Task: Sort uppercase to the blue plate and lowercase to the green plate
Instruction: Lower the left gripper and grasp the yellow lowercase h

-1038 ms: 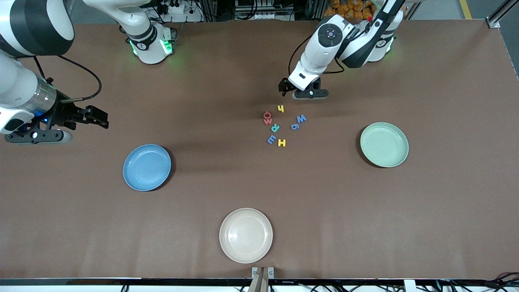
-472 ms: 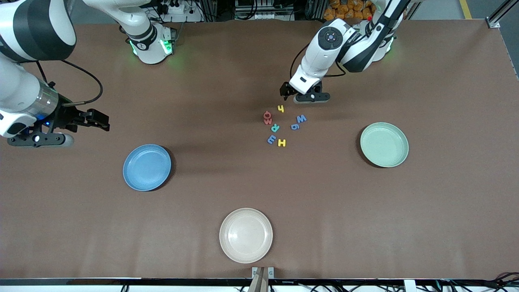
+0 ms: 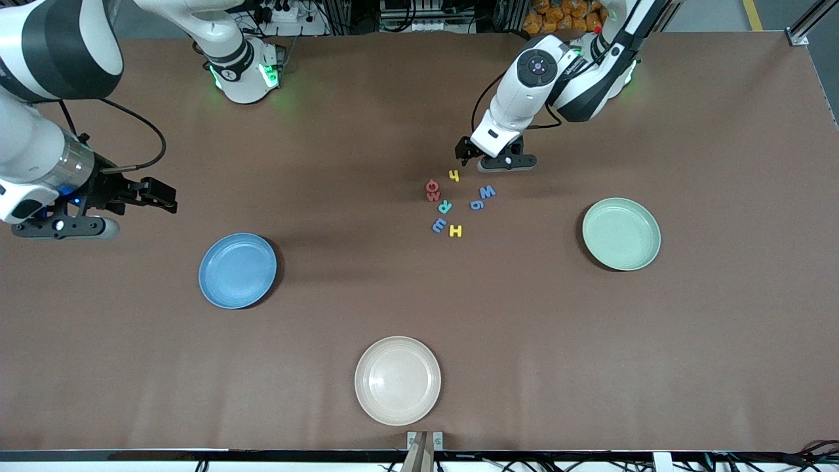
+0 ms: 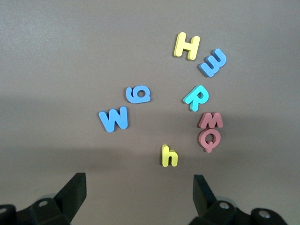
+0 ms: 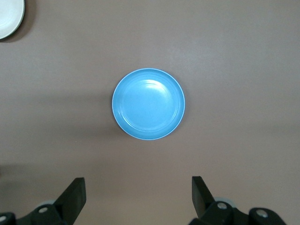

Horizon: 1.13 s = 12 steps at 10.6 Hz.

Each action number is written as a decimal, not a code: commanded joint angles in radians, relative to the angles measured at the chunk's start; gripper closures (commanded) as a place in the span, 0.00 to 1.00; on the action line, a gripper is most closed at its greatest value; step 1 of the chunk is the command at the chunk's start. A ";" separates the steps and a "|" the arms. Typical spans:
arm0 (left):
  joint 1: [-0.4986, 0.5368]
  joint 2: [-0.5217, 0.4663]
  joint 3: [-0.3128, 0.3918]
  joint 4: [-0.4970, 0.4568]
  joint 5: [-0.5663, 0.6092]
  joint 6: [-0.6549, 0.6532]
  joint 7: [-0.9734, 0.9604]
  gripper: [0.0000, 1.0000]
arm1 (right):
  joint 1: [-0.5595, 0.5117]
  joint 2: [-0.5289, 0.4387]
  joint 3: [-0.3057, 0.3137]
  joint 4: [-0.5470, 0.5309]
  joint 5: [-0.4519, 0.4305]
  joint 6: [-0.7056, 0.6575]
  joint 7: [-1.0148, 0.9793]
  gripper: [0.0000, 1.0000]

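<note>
In the left wrist view, the left gripper (image 4: 138, 197) shows only its fingertips (image 4: 75, 190), the rest cut by the edge. The right gripper (image 5: 138, 197) is cropped likewise, and the beige plate (image 5: 8, 18) shows only as a corner sliver.

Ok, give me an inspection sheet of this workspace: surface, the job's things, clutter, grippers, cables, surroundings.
Surface: brown table, flat, no spills seen.
Job's things: eight foam letters clustered mid-table, none sorted yet; blue plate toward the right arm's end, green plate toward the left arm's end, both bare.
Clutter: beige plate, nearest the front camera.
Grippers: left gripper open, well above the table beside the yellow h, holding nothing; right gripper open, waiting beside the blue plate.
Cables: black cable looped on the right arm, off the table.
Surroundings: equipment racks along the table's edge by the bases.
</note>
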 commanded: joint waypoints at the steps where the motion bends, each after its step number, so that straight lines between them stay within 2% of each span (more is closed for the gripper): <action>1: 0.057 0.023 -0.001 0.042 0.077 -0.026 0.030 0.00 | -0.005 -0.003 0.002 -0.003 0.004 0.006 0.014 0.00; 3: 0.097 0.023 -0.001 0.064 0.079 -0.072 0.101 0.00 | -0.005 -0.003 0.002 -0.003 0.004 0.004 0.014 0.00; 7: 0.126 0.026 0.009 0.058 0.064 -0.072 0.193 0.00 | -0.005 -0.003 0.002 -0.003 0.004 0.004 0.014 0.00; 12: 0.041 0.053 0.009 0.074 0.051 -0.065 0.312 0.00 | -0.005 -0.003 0.002 -0.005 0.004 0.006 0.014 0.00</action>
